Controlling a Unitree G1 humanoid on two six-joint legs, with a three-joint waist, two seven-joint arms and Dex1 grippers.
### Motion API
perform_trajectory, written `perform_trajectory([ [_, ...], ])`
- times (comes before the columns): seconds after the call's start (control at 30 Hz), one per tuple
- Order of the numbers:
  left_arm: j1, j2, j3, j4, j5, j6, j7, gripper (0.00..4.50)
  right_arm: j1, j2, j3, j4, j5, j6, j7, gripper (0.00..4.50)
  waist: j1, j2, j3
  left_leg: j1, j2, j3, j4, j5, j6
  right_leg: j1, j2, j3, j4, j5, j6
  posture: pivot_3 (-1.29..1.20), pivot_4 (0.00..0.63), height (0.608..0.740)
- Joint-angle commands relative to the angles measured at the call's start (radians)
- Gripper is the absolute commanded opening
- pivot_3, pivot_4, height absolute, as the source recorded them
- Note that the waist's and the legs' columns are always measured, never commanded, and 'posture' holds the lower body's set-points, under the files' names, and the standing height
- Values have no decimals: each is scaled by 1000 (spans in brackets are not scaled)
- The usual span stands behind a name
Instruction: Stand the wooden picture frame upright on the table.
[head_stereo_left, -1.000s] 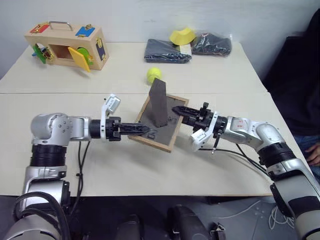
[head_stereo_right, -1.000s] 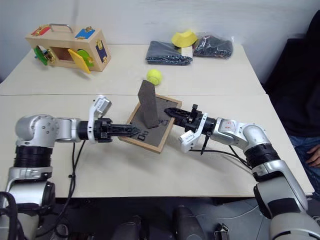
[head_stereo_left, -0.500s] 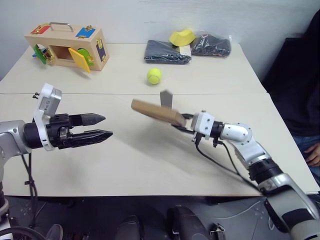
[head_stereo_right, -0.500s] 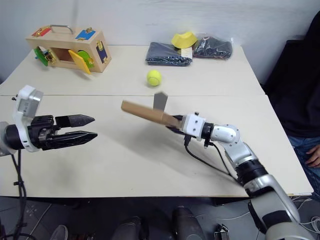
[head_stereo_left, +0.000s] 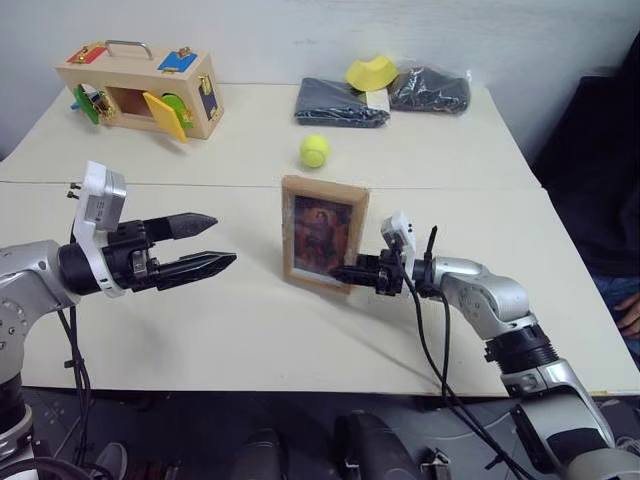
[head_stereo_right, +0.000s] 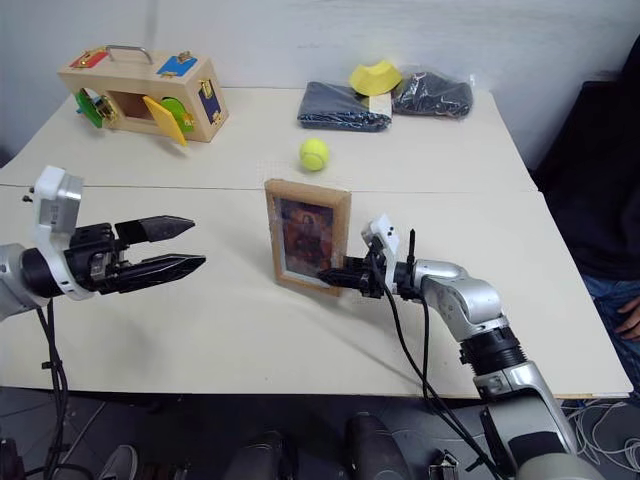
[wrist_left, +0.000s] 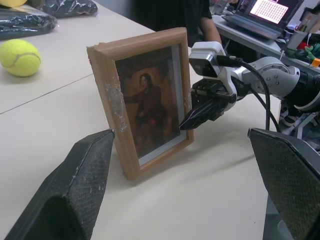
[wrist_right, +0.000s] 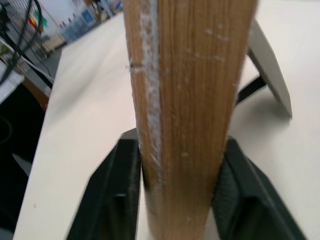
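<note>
Frame (head_stereo_left: 324, 233) is held upright above table (head_stereo_left: 250, 330), right gripper (head_stereo_left: 347, 273) straddling its edge.

from my seat i see a plain pale wall (head_stereo_left: 300, 30) running behind the work surface, evenly lit with no hard shadows. the floor (head_stereo_right: 60, 430) below the near edge is grey and tiled. off to the right a person in dark clothing (head_stereo_left: 600, 170) sits close by, one hand (head_stereo_left: 630, 310) resting low. in the left wrist view there is a second desk (wrist_left: 250, 30) further back carrying an open laptop (wrist_left: 267, 12) with a bright screen, some cups and small clutter beside it. the right wrist view gives a blurred glimpse of shelves or equipment (wrist_right: 75, 20) along the far side of the room.
</note>
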Motion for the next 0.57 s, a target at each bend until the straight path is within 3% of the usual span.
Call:
perform_trajectory([
  [0.03, -34, 20, -10, 21, 5, -51, -13, 4500, 30, -36, -14, -96, -24, 11, 45, 3179, 1, 0, 0, 0, 0, 0, 0, 0, 0, 0, 0, 0, 0, 0, 0, 0, 150, 740],
  [0.17, -50, 21, -38, 64, 26, -97, -26, 4500, 78, -129, -42, -185, -90, -33, 80, 4482, 2, 0, 0, 0, -1, 0, 0, 0, 0, 0, 0, 0, -1, 0, 0, 0, 150, 740],
  [0.37, -37, 37, -75, 90, 79, -175, -66, 4500, 131, -406, -214, -267, -85, -111, 249, 4482, 7, 2, 1, -1, -1, -1, 0, -1, 1, 1, 0, -1, -3, 0, 0, 0, 150, 740],
  [0.57, -80, 39, -88, 139, 110, -231, -77, 4500, 94, -563, -405, -216, 66, 42, 369, 4482, 2, 2, 1, 1, 0, -1, -1, -1, 1, 2, 1, -1, -3, 0, 0, 0, 150, 740],
])
